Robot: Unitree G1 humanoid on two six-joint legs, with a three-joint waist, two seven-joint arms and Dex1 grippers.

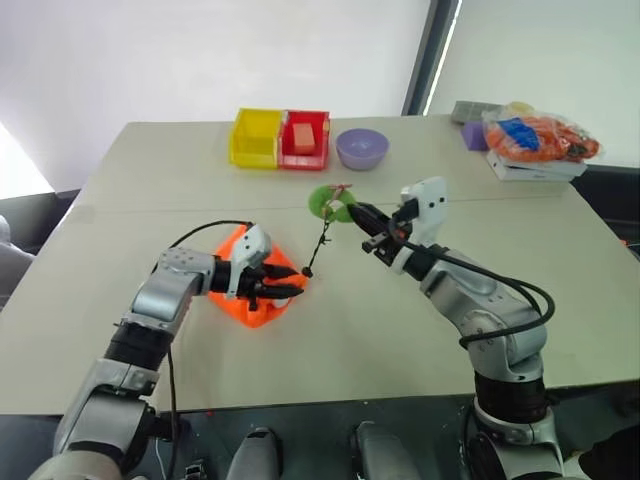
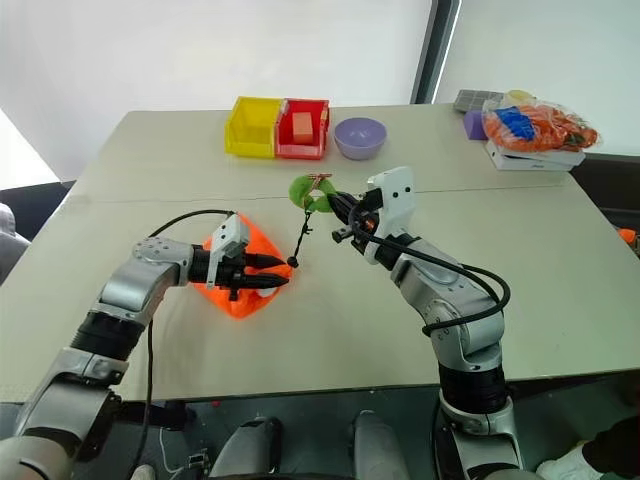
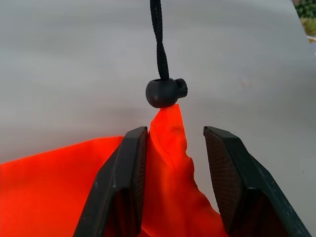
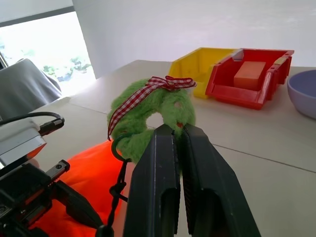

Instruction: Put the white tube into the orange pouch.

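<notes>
The orange pouch lies on the table in front of my left arm. My left gripper is over its right end. Its fingers stand open, with a ridge of pouch fabric rising between them and only grazing one pad. Just past them sits the black cord lock. The black cord runs up from it to the fuzzy green ring with a checked ribbon. My right gripper is shut on that ring and holds it above the table. The white tube is mostly hidden, but a bit of it shows just under my left gripper's fingers.
At the back of the table stand a yellow bin, a red bin holding an orange block, and a purple bowl. A clear bag of orange items rests on a white stack at the back right.
</notes>
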